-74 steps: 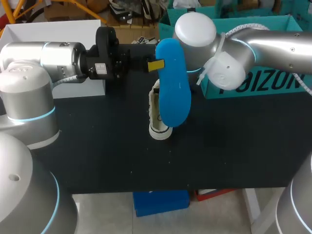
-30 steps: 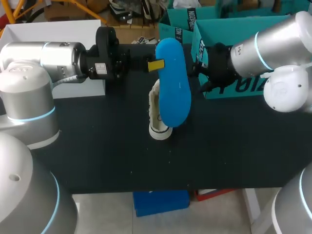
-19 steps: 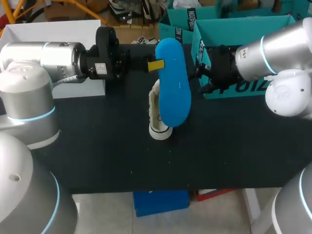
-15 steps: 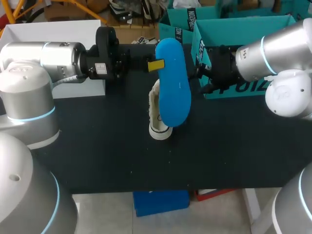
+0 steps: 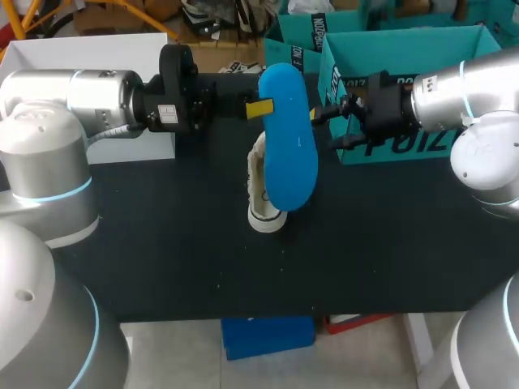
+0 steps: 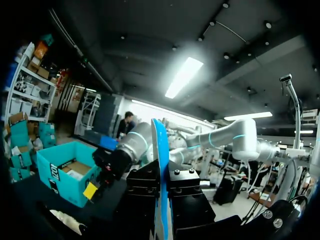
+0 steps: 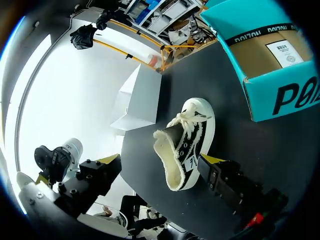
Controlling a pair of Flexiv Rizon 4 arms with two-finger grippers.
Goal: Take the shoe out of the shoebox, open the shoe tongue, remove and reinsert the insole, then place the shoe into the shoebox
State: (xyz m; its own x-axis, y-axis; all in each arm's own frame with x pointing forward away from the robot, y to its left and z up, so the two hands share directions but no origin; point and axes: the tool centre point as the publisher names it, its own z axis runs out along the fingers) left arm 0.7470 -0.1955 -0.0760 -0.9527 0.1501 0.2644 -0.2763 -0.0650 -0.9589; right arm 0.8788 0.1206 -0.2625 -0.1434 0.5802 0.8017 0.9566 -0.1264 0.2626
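My left gripper (image 5: 261, 108) is shut on the edge of a blue insole (image 5: 289, 142), held above the table. In the left wrist view the insole (image 6: 160, 150) stands edge-on between the black fingers (image 6: 144, 197). The black-and-white shoe (image 5: 259, 198) rests on the black table under the insole. In the right wrist view the shoe (image 7: 186, 142) lies ahead of my open right gripper (image 7: 161, 161), with cream lining and white laces. My right gripper (image 5: 326, 130) hangs just right of the insole. The teal shoebox (image 5: 405, 36) stands open behind it.
A white box (image 5: 122, 49) stands at the table's back left, behind my left arm. More teal boxes (image 5: 296, 32) sit behind the shoebox. The black tabletop (image 5: 203, 267) runs bare in front of the shoe.
My right arm has risen, and its gripper has opened wide. My left arm and the insole have not moved.
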